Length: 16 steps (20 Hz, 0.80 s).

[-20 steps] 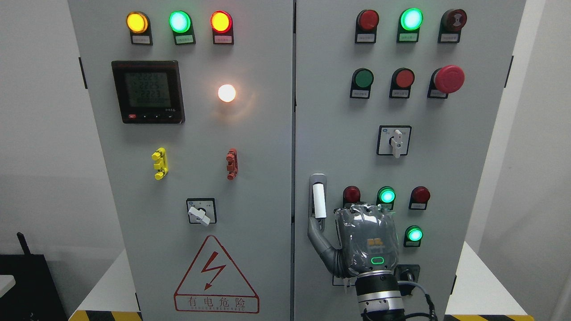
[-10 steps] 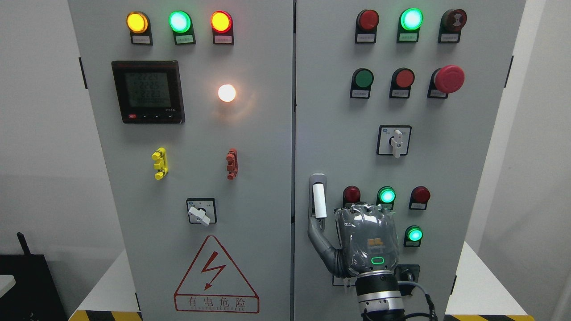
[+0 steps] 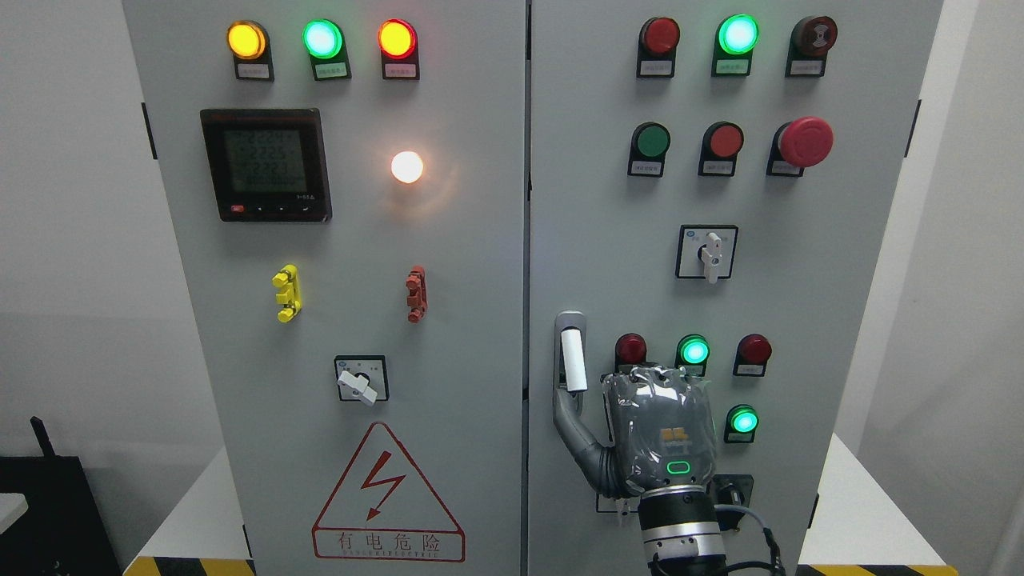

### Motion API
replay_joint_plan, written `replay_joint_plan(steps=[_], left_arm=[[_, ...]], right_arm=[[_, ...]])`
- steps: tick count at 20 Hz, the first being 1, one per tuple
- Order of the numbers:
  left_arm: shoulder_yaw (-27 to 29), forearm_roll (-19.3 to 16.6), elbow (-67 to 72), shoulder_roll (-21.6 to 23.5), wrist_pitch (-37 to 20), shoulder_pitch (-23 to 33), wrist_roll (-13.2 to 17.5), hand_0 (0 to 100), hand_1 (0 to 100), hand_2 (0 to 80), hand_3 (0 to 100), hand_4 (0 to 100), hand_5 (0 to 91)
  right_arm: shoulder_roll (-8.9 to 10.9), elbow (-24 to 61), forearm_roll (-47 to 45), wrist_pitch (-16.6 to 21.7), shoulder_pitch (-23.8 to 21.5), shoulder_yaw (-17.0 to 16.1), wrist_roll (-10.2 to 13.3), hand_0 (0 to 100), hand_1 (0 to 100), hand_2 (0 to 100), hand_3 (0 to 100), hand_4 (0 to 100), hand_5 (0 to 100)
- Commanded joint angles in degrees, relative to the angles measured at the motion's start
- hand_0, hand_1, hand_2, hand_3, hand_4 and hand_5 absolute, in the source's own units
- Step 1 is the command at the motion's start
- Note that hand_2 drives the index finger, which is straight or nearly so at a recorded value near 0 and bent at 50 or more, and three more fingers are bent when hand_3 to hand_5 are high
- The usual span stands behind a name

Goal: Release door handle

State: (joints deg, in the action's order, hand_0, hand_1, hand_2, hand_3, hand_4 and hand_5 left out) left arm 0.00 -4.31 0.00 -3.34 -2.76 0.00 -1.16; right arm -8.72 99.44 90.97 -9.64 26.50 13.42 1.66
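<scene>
Right hand [image 3: 656,436], its arm entering at the bottom edge right of centre, stands back-on against the right cabinet door [image 3: 840,320], thumb extended up-left touching the lower end of the white door handle [image 3: 573,360], remaining fingers hidden so their state cannot be told, beneath lit green indicator lamp [image 3: 694,351].

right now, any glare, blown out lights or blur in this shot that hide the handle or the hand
Head view: sharp throughout. The white lamp is blown out and casts a warm halo on the left door, and the lit green lamps bloom slightly. The door handle is evenly lit, without glare. The right hand has a shiny wrap with small highlights, its thumb reaching to the handle's lower end. Soft shadows only.
</scene>
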Motion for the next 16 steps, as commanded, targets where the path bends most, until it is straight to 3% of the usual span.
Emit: replay_joint_plan(steps=[1, 16], left_arm=[[0.1, 0.0, 0.5, 0.0, 0.0, -0.2, 0.0, 12, 39, 0.0, 0, 0, 0.0], [0.1, 0.0, 0.5, 0.0, 0.0, -0.2, 0.0, 12, 39, 0.0, 0, 0, 0.0]], right_arm=[[0.02, 0.0, 0.0, 0.0, 0.0, -0.1, 0.0, 51, 0, 97, 100, 90, 99], [0.02, 0.1, 0.0, -0.4, -0.2, -0.2, 0.0, 51, 0, 97, 100, 90, 99]])
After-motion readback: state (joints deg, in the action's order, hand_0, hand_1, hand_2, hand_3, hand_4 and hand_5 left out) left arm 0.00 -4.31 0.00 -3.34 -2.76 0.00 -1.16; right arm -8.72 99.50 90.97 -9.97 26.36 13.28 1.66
